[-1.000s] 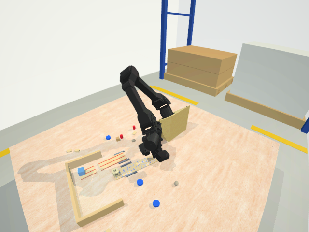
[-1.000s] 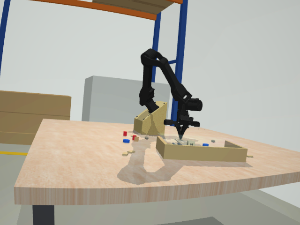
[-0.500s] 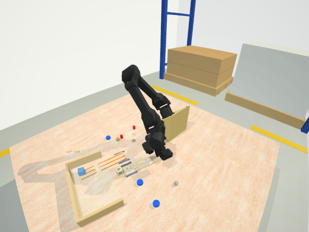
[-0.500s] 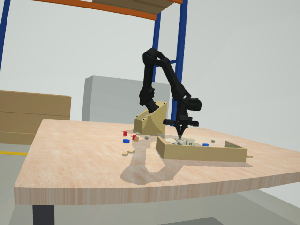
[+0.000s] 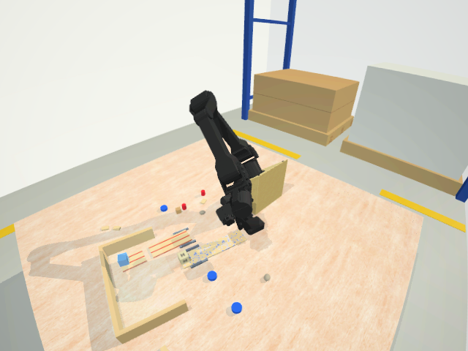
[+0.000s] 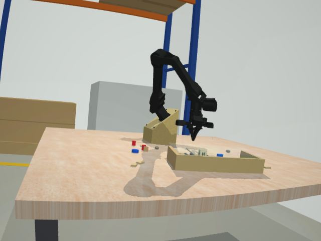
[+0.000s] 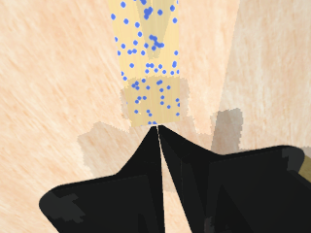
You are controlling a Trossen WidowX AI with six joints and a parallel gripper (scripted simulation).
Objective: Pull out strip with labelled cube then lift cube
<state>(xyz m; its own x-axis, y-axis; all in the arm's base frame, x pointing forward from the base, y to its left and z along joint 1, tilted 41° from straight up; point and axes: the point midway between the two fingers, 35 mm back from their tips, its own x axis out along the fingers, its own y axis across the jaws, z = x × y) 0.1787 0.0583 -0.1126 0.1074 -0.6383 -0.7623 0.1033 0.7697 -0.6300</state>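
A cream strip with blue dots lies flat, running from between short grey rails toward the arm. A pale cube labelled H sits upright on its far end. A red-lined strip lies beside it, with a gap separating it from a further red-lined piece next to the light blue cube. My gripper is shut and empty, its tips raised above the table. In the wrist view the tips are at the dotted strip's near end.
A low tan three-sided wall stands around the far ends of the strips. Blue discs and a grey stone lie to one side. Red cylinders, another blue disc and a small brown block lie on the other.
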